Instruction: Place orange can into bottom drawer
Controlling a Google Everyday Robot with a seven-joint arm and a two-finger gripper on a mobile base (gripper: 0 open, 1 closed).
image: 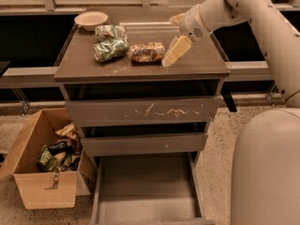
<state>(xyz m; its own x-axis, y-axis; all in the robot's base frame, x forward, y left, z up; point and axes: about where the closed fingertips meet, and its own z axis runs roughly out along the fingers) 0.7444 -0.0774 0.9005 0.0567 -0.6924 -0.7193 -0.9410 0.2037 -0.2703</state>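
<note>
Jaws spread wide, our gripper point(169, 41) hangs just beside the orange can point(147, 52), which lies on its side on the cabinet top point(201, 62) near two green cans point(111, 49). We judge we are lining up a grasp, since the bottom drawer point(145, 191) already stands pulled out below.

- The gripper point(170, 42) is hovering just right of the orange can point(146, 52), jaws spread, blocking that side.
- Two green cans point(110, 49) are crowding its left side.
- The bottom drawer point(145, 184) is standing pulled out, its floor lying open from above.
</note>
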